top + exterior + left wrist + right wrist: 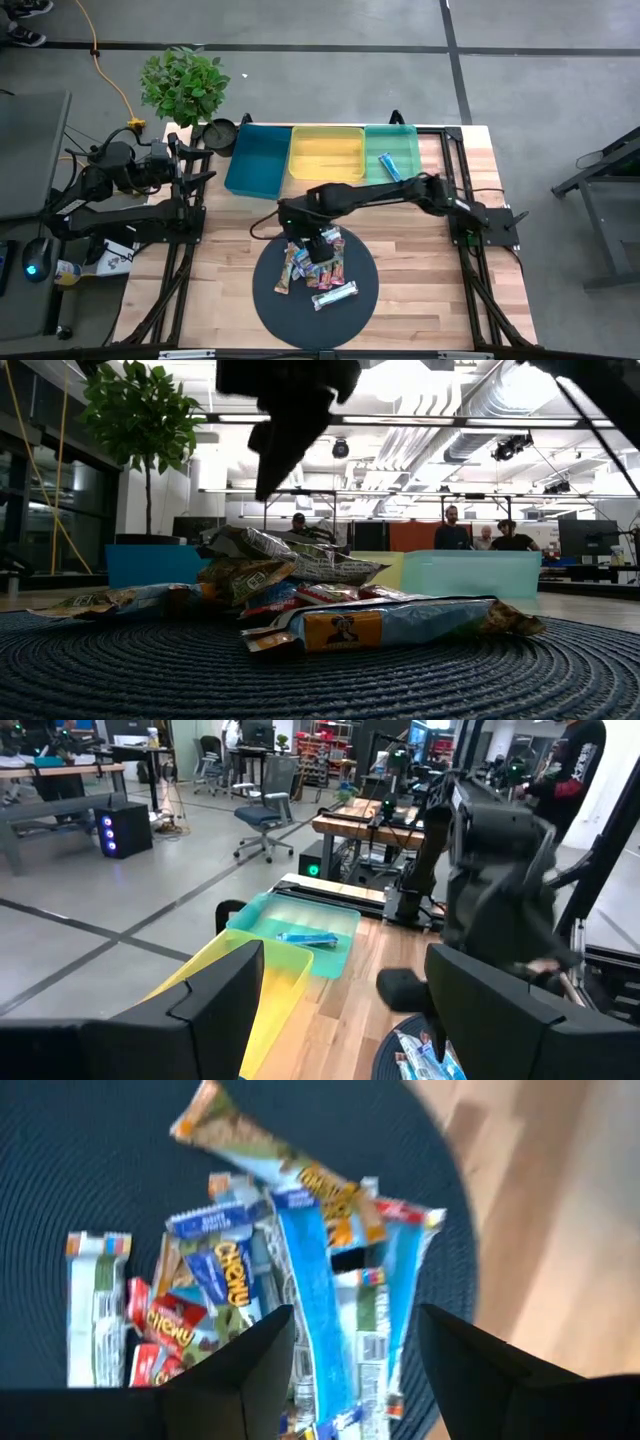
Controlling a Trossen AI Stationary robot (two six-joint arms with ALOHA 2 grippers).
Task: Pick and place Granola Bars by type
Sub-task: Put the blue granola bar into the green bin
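Several granola bars (318, 268) lie heaped on a dark round woven mat (268, 305); their wrappers are blue, silver-white and red. In the low view the heap (300, 585) rests on the mat with a light-blue bar (390, 625) in front. My right gripper (355, 1320) is open and hovers above the heap, pointing down, over a long blue bar (315, 1295). In the low view the right gripper (290, 430) hangs clear of the bars. One blue bar (389, 166) lies in the green bin (405, 140). My left gripper (345, 960) is open, parked above the table's left edge.
Three bins stand in a row along the table's far edge: blue (255, 160), yellow (325, 152) and green. A potted plant (183, 85) stands by the far left corner. Bare wooden table (430, 270) shows right of the mat. People (452, 532) are in the room behind.
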